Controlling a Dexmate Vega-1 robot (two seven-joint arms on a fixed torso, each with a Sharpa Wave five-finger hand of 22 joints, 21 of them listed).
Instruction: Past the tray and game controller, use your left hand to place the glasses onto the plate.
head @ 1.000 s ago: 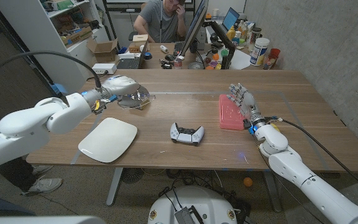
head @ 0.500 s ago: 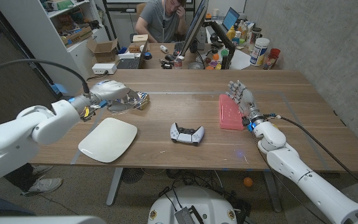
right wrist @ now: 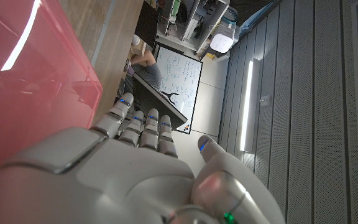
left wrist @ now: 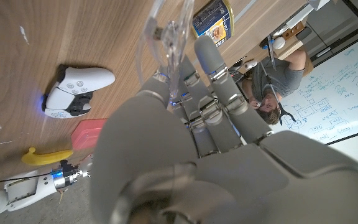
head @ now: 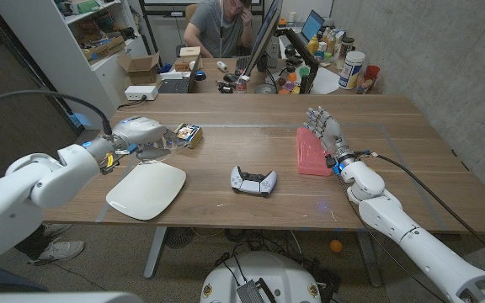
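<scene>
Right now my left robot hand (head: 141, 132) holds the clear glasses (head: 168, 141) clamped in its fingers (left wrist: 213, 68), raised above the counter (head: 226, 172) just past the far edge of the white plate (head: 146, 188). Just beyond them sits a small printed box (head: 188, 134). Near the middle lies the white game controller (head: 253, 179). My right robot hand (head: 327, 135) stands with fingers apart and straight, holding nothing, right beside the pink tray (head: 311, 151)

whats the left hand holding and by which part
The left hand holds the clear glasses, fingers closed around the frame; the exact part is hard to tell.
</scene>
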